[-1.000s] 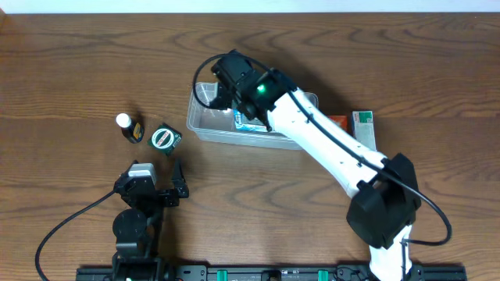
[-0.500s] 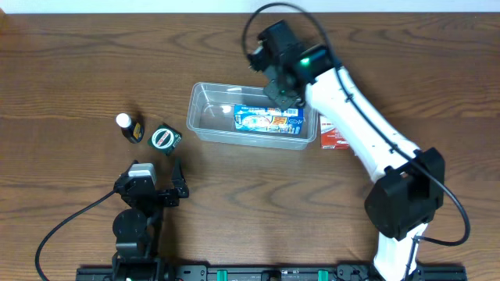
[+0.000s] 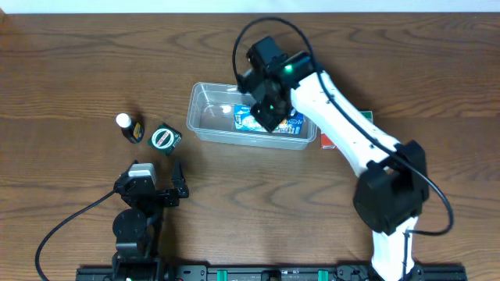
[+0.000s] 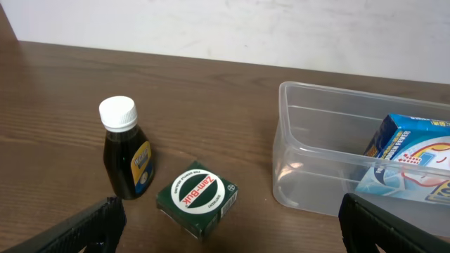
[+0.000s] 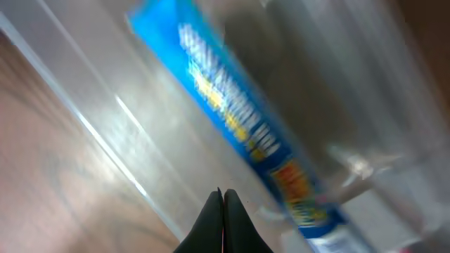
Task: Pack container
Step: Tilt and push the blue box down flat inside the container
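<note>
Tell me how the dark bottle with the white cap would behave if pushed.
The bottle stands upright, taller than its base is wide, so a push near the cap would probably tip it. Its rounded body looks apt to roll once down. Glossy and seemingly full of dark liquid, it is likely rigid, somewhat slippery and heavy for its size.

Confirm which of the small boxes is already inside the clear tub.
The blue box: it lies inside the container. The green Zam-Buk box sits on the table to its left; the red box lies outside its right end.
</note>
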`<state>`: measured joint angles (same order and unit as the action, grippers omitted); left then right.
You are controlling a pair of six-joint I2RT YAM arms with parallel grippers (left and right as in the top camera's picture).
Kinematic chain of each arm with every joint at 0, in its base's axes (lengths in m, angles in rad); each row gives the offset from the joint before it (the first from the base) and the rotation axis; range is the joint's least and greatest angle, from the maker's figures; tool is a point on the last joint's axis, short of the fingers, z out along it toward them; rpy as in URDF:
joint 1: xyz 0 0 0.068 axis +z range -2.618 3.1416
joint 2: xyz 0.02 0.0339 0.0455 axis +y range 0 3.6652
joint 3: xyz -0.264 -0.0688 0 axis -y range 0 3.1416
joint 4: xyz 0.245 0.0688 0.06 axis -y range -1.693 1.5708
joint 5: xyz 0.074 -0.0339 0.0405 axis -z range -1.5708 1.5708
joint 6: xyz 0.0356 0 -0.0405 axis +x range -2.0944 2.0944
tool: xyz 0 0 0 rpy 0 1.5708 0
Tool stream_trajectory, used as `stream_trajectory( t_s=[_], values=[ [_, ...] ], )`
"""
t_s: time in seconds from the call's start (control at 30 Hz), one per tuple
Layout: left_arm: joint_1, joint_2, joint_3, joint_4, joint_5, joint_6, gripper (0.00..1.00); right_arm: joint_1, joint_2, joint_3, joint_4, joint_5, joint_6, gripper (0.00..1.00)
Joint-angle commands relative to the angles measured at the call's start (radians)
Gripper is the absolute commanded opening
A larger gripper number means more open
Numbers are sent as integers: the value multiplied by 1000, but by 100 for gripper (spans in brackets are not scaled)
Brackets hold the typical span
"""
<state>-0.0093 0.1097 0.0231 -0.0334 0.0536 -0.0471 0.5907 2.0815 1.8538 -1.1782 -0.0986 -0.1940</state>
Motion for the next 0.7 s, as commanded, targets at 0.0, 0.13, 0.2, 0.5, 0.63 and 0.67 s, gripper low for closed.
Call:
stream_trajectory(
  t_s=[0.0, 0.13, 0.2, 0.5, 0.63, 0.67],
  values=[
    [5, -1, -19, -30, 14, 17, 98, 21, 24, -10, -47, -15, 7, 1],
    [5, -1, -19, -30, 14, 17, 98, 66, 4, -10, -67, -14, -37, 1],
    [5, -1, -19, -30, 14, 17, 98, 90, -12, -9, -50, 15, -47, 1],
    [4, -1, -19, -30, 14, 17, 98, 65, -30, -9, 90, 188, 52, 1],
    [4, -1, -19, -30, 14, 17, 98, 26, -30, -9, 109, 184, 51, 1],
    [5, -1, -19, -30, 14, 17, 98, 22, -30, -9, 113, 184, 51, 1]
  ],
)
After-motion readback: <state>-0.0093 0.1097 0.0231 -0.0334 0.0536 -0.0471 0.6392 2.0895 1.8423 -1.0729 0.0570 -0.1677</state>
